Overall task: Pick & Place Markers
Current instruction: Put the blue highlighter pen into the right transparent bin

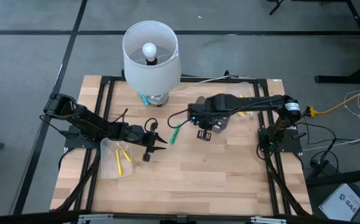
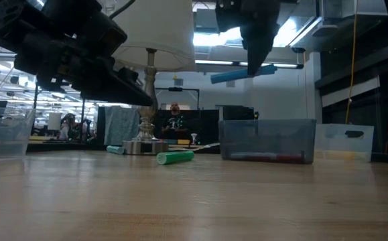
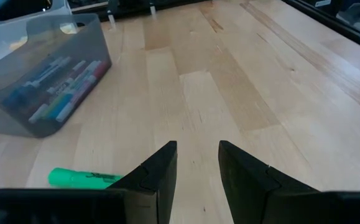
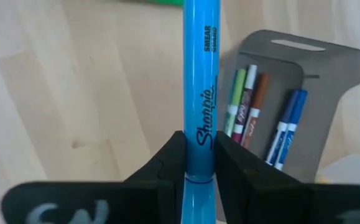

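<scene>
A blue marker [image 4: 199, 68] is held by my right gripper [image 4: 198, 142], which hangs above the table's middle [image 1: 203, 129]; in the low view this blue marker [image 2: 230, 75] shows well above the wood. A green marker [image 1: 173, 135] lies flat on the table between the two grippers. My left gripper [image 3: 198, 152] is open and hovers beside the green marker [image 3: 83, 178], touching nothing. More markers lie in a clear bin [image 4: 329, 74] under the right arm. Yellow markers [image 1: 122, 155] lie in a second clear bin [image 1: 108, 167] at the left. My right gripper pinches the blue marker by its barrel [image 4: 199, 134], near its middle, between the two fingers [image 4: 167, 162]. The fingers [image 2: 256, 53] come from above, pointing down, and lie across the marker. The marker is lifted clear and nearly level, one end slightly higher.
A table lamp with a white shade [image 1: 151, 53] stands at the far middle; a teal marker [image 2: 115, 149] lies by its base [image 2: 145, 146]. The clear bin [image 2: 267, 139] sits right of the lamp. Bare wood stretches along the near side [image 1: 192, 180].
</scene>
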